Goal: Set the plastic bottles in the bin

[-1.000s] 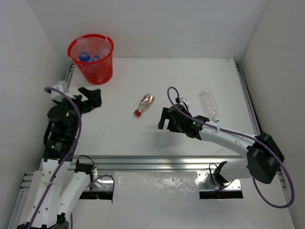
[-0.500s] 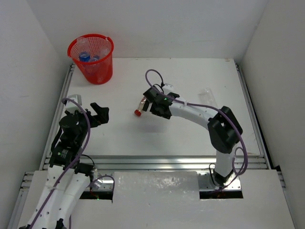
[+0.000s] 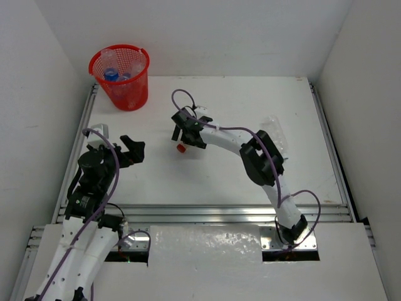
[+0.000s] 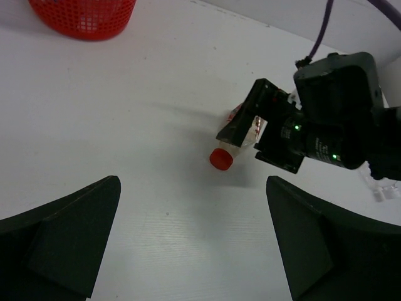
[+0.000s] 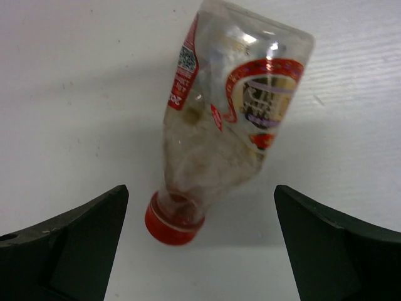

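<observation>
From above, the bin [image 3: 119,75] stands at the far left corner of the table [image 3: 219,182]; several bottles [image 3: 113,66] lie inside it, one with a blue cap; the right gripper [image 3: 186,133] hangs near the table's middle, over a red-capped bottle [image 3: 182,148] of which only the cap shows, just on its near side; its jaws stand wide and hold nothing; a clear bottle [image 3: 276,135] lies toward the right side, partly hidden behind the right arm [image 3: 260,160]; the left gripper [image 3: 128,150] hovers over the left part of the table, well apart from the bin and from the red-capped bottle, jaws spread and empty.

From the left wrist, its two dark fingers [image 4: 62,232] frame bare table; beyond them the red cap sticks out from under the right gripper; the bin's base shows at the top left.

From the right wrist, the red-capped bottle [image 5: 229,119] lies on its side on the table, label up, cap toward the camera; the two fingers [image 5: 75,238] stand wide on either side of it, touching nothing.
</observation>
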